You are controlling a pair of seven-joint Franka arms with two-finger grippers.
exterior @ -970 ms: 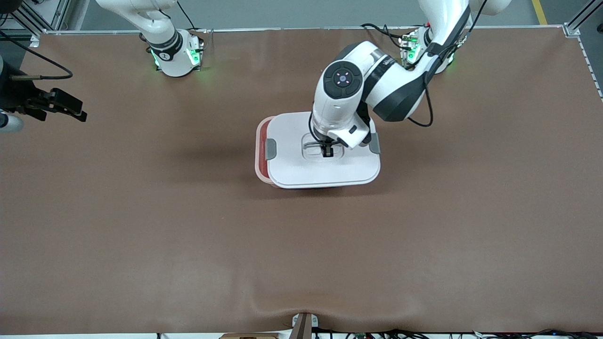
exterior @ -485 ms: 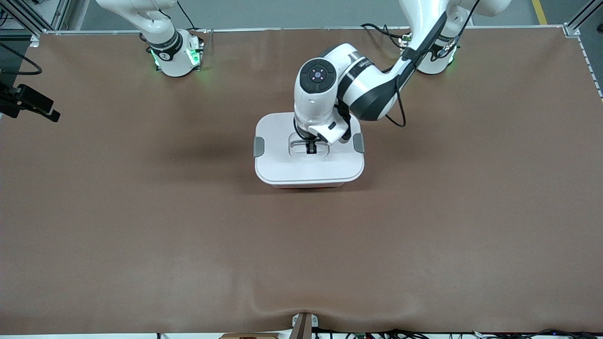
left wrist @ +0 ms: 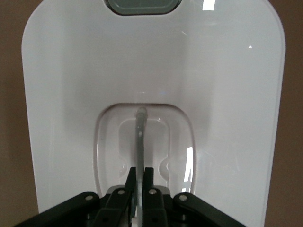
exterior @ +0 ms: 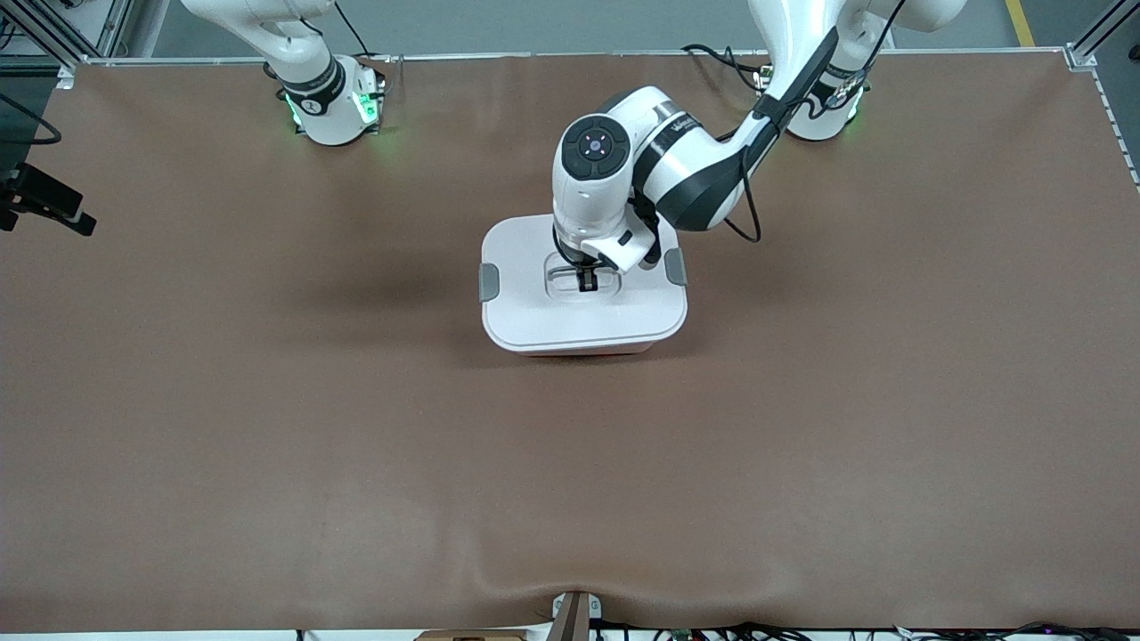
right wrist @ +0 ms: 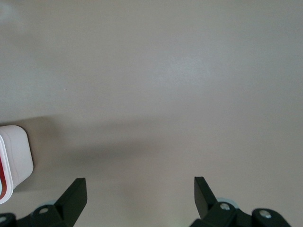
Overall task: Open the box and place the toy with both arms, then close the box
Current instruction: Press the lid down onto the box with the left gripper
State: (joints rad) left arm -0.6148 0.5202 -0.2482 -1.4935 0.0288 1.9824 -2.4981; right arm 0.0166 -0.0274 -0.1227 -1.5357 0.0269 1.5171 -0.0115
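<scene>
Left gripper (left wrist: pixel 140 182) pinches the lid's handle (left wrist: pixel 140 137) — lid not yet seated; right gripper (right wrist: pixel 139 189) gapes wide, empty.

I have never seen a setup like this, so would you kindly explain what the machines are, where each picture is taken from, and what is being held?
These are two white robot arms bolted at one edge of a brown table. The wide picture looks down from a high camera facing them; the other two come from cameras on each arm's wrist. On the table sits one box with a white lid and grey side clips. The left arm's pincer is over the lid's middle, shut on the lid's thin handle, as its wrist picture shows close up. The right arm waits at its end of the table; its pincer is open and holds nothing.
</scene>
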